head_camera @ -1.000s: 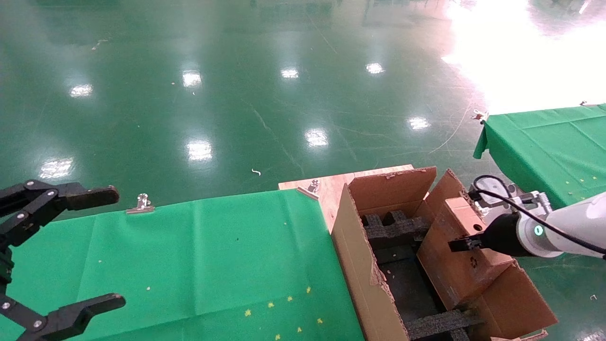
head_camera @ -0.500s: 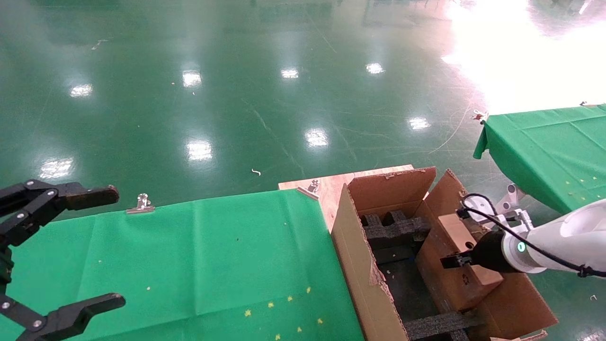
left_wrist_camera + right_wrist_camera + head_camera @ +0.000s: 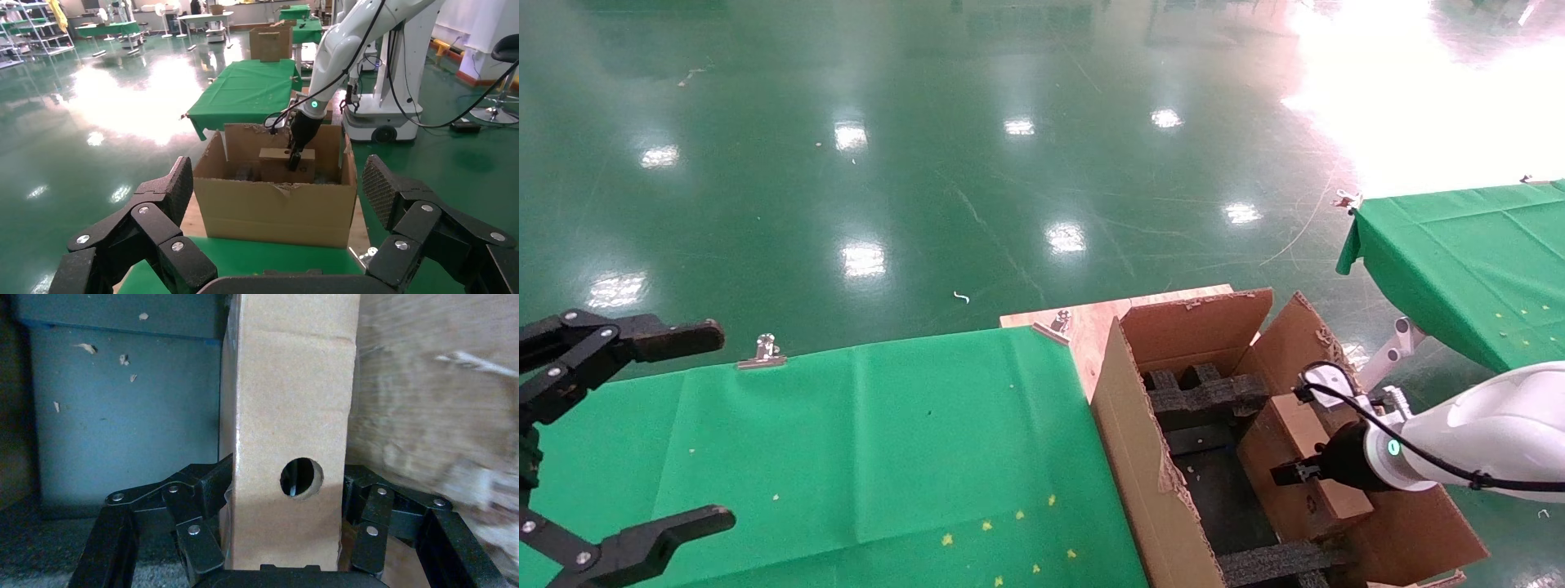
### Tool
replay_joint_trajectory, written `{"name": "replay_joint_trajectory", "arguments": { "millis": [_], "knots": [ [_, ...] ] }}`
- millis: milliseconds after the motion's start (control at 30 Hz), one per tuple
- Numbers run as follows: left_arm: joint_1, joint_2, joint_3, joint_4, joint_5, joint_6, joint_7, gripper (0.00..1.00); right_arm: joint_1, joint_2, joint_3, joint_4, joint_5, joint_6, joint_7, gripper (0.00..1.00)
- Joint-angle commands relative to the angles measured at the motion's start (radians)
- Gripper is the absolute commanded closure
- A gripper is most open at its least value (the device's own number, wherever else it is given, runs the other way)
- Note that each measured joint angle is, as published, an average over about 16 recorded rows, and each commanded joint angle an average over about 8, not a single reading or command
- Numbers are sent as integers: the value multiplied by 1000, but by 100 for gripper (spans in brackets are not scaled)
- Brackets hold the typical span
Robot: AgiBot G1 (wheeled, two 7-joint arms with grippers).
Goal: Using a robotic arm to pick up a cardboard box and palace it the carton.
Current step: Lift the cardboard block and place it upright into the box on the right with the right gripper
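The right pincer (image 3: pixel 287 539) is clamped on both sides of the box (image 3: pixel 1307 457), which sits low inside the carton (image 3: pixel 1140 457) against its right wall. Left of the carton, the left pincer (image 3: pixel 625 433) hangs wide open, holding nothing, over the green tabletop (image 3: pixel 862 441).
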Motion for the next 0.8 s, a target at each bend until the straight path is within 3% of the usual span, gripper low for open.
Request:
{"name": "replay_joint_trajectory", "arguments": {
  "millis": [33,233,267,500,533,800],
  "knots": [
    [0,0,0,0,0,0,0,0,-17,-14,-1,-26,18,13,-14,100],
    [0,0,0,0,0,0,0,0,-56,-48,0,-81,84,30,-79,100],
    [0,0,0,0,0,0,0,0,-61,-52,1,-88,95,31,-90,95],
    [0,0,1,0,0,0,0,0,-83,-69,5,-124,141,38,-142,9],
    [0,0,1,0,0,0,0,0,-84,-70,5,-126,143,39,-144,1],
    [0,0,1,0,0,-1,0,0,-84,-68,6,-122,144,38,-140,0]
  ]
}}
